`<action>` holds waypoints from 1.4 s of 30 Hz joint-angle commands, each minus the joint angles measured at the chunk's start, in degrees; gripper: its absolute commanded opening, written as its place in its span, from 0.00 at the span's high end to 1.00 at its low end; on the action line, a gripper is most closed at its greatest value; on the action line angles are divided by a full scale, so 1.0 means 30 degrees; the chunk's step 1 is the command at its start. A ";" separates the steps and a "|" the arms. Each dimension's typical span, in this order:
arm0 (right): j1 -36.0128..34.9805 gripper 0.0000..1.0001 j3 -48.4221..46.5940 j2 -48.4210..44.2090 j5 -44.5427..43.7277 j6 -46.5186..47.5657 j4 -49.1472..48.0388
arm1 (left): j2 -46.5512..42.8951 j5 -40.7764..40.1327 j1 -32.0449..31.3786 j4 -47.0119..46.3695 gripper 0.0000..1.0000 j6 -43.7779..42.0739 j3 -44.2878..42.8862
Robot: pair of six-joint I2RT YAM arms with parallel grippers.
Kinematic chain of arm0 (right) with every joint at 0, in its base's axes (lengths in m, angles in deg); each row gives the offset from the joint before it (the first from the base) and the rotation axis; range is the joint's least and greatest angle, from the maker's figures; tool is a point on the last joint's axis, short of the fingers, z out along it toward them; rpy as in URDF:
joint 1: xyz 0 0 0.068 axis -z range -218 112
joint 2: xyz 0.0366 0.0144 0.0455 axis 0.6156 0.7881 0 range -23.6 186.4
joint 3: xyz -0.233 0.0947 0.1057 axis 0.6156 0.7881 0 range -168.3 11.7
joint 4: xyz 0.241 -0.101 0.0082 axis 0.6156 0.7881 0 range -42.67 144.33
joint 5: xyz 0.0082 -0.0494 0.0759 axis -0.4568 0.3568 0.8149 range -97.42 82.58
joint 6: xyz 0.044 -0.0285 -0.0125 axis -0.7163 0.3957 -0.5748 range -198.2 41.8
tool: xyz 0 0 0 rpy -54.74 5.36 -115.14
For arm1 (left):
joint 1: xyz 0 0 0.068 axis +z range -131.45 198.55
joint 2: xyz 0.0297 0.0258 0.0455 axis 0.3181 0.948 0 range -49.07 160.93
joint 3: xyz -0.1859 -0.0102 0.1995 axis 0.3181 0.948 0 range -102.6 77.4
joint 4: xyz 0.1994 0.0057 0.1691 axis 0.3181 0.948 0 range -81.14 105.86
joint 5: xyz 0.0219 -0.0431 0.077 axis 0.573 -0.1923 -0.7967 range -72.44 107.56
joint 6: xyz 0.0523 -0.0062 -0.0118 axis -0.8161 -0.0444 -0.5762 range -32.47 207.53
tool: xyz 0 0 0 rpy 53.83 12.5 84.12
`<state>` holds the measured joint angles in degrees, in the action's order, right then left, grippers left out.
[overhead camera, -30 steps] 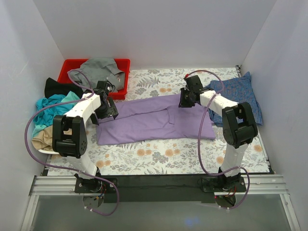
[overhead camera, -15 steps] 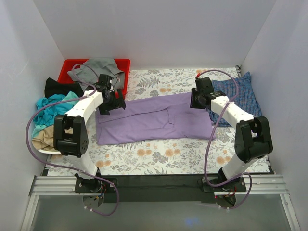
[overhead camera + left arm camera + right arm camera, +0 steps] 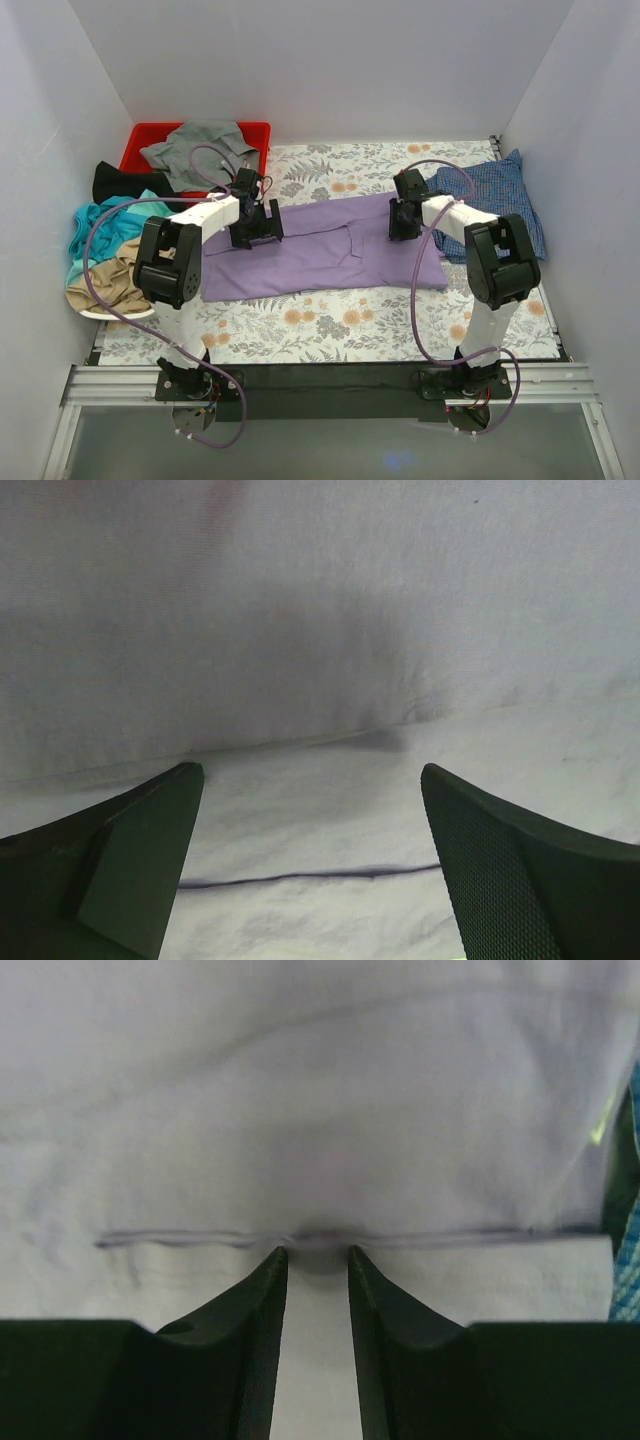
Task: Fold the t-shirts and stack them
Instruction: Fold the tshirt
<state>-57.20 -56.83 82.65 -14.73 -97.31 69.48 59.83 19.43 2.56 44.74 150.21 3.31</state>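
The plain lavender-purple cloth t-shirt lies partly folded, lengthwise across the middle of the floral-printed tabletop. At its far left edge the left end effector hangs with fingers spread wide over the cloth. At the far right edge the right end effector has its fingers slightly apart, tips against a puckered hem. A blue finely checked t-shirt lies just beside it.
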 commanded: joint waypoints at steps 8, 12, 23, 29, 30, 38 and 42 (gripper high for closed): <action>0.0043 0.63 -0.6682 0.5476 0.2085 0.0423 0.1638 | -0.0967 0.1161 -0.2900 0.2248 0.10 0.2219 0.3101; 0.0014 0.63 -1.0689 0.8484 0.3016 0.1388 0.2865 | -0.2167 0.2246 -0.4395 0.2746 0.10 0.3653 0.4621; -0.0016 0.45 -2.3410 1.5701 0.8757 0.3324 0.6445 | -0.4952 0.6695 -0.7355 0.3744 0.09 0.4540 0.6765; 0.0072 0.44 -2.2448 1.5997 1.3919 0.3265 0.4365 | -0.4544 1.0009 -0.8966 0.3451 0.10 0.3279 0.5802; 0.0101 0.44 -2.2536 1.5852 1.4385 0.3527 0.4219 | -0.4514 1.0070 -0.9402 0.3132 0.09 0.3220 0.5653; 0.0628 0.42 -2.0230 1.0507 1.3139 0.5491 0.2726 | -0.4630 0.5437 -0.9407 0.4355 0.09 0.2780 0.1762; 0.0717 0.41 -1.7734 0.7829 0.8077 0.5463 0.2223 | -0.4397 0.0305 -0.8211 0.5325 0.09 0.2633 -0.1081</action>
<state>-55.71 -111.80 116.73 20.66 -82.75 79.27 47.26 35.52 -25.11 58.14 158.82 4.91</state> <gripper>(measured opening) 0.589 0.905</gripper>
